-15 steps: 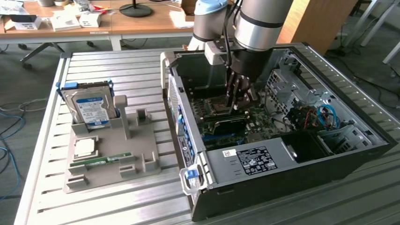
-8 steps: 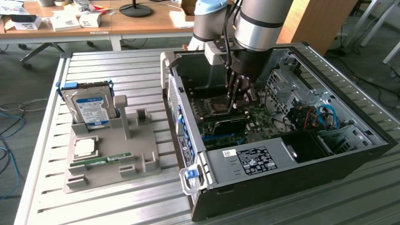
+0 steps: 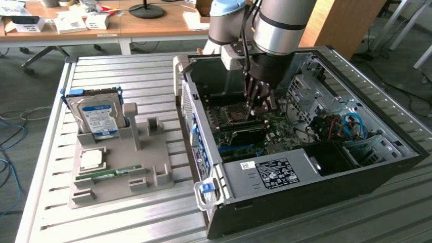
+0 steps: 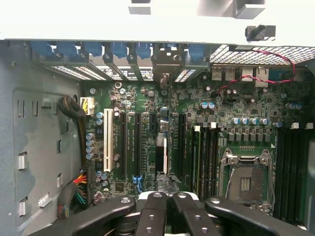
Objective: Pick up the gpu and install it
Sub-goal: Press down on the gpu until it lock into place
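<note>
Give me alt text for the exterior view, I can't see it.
A robot arm reaches down into an open computer case, its gripper just above a dark card standing on the motherboard. To the exterior view's left, a grey holder carries a blue-labelled hard drive.

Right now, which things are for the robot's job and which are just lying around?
For the job:
gpu
claw, shut and empty
open computer case
green motherboard

Just lying about:
hard drive
memory stick
square chip
grey stand under them
</note>
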Controlling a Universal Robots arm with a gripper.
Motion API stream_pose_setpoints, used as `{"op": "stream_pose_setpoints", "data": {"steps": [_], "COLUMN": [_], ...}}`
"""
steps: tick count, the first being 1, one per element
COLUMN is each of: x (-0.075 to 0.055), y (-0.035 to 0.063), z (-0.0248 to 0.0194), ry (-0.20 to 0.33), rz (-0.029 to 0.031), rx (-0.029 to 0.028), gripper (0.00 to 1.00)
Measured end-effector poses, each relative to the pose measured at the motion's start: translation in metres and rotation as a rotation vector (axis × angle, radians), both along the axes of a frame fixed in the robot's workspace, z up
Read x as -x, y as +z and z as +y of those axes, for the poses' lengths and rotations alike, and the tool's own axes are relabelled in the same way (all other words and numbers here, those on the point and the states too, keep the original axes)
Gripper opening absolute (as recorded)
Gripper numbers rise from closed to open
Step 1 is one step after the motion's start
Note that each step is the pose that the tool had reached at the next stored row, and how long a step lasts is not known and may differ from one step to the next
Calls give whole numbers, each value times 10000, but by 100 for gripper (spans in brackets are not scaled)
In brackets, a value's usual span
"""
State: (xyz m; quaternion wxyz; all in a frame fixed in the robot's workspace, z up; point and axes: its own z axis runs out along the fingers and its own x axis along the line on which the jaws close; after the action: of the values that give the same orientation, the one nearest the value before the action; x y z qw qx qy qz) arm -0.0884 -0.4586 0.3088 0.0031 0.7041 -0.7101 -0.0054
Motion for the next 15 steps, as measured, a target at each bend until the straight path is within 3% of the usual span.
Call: {"op": "stream_pose_setpoints", "data": {"steps": [6,15], "x": [0,0], "y": [-4,-105], "z": [0,0], "ry": [0,0], "rz": [1,0], "rx": [1,-1], "gripper": [11,11]}}
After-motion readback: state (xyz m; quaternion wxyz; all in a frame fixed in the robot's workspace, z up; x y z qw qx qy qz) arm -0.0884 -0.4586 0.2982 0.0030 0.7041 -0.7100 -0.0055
